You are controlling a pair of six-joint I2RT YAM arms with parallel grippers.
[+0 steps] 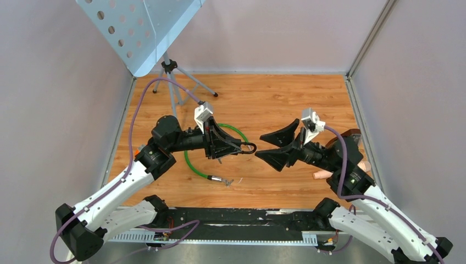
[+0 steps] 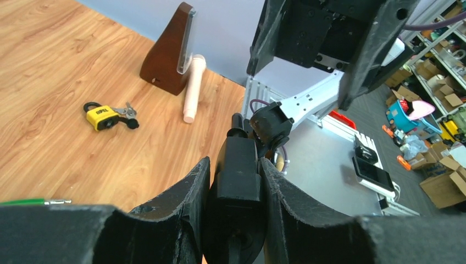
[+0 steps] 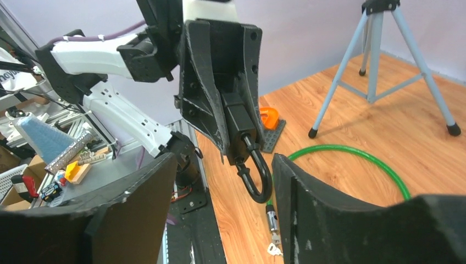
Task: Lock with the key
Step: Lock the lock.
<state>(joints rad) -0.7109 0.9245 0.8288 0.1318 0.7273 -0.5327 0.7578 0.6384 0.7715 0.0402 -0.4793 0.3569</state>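
Observation:
My left gripper (image 1: 233, 147) is shut on a black padlock (image 1: 245, 147) and holds it above the table, its shackle pointing right. In the left wrist view the lock body (image 2: 237, 176) is clamped between my fingers (image 2: 189, 192). My right gripper (image 1: 259, 146) is open and empty, just right of the shackle. In the right wrist view the shackle (image 3: 255, 176) hangs between my spread fingers (image 3: 308, 203). A green cable lock (image 1: 192, 165) lies on the table; its metal end with keys (image 1: 224, 180) also shows in the right wrist view (image 3: 272, 231).
A yellow padlock with keys (image 2: 103, 116), a brown metronome (image 2: 167, 52) and a beige cylinder (image 2: 193, 88) lie near the right arm. A tripod (image 1: 173, 77) with a perforated plate (image 1: 137, 27) stands back left. An orange piece (image 3: 269, 116) sits on the left side of the table.

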